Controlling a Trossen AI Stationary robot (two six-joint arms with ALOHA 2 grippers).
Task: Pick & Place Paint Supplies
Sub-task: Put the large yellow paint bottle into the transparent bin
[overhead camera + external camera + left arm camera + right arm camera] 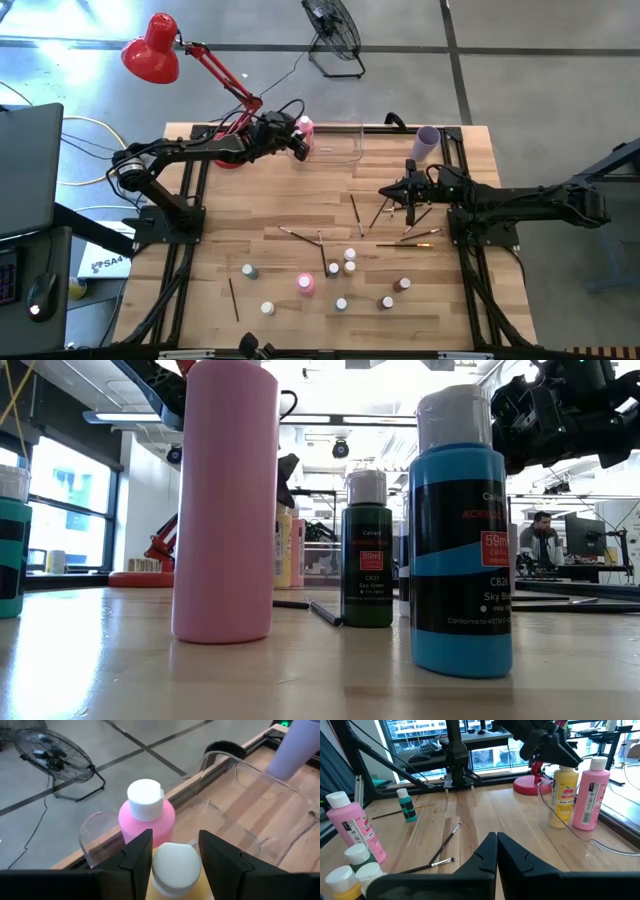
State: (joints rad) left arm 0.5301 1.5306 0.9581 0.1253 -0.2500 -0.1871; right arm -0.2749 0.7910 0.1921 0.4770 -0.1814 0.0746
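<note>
Nearest the low camera, a tall pink bottle (225,500) and a sky-blue bottle (461,535) are seen upright on the table (300,205), with a dark green bottle (367,555) between and behind them.

Left gripper (175,851) is positioned over the clear bin (260,800) at the table's far edge, fingers (137,857) parted on either side of a yellow bottle's white cap (176,864), clamped on it. A second pink bottle (146,817) is stood just beyond it in the bin; both are seen upright side by side in the right wrist view.

Right gripper (496,851) is held above the table's right side near scattered paintbrushes (385,215), fingers pressed together, nothing held.

Small white-capped bottles (340,270) are spread across the near half. A lilac cup (427,142) is placed right of the bin.
</note>
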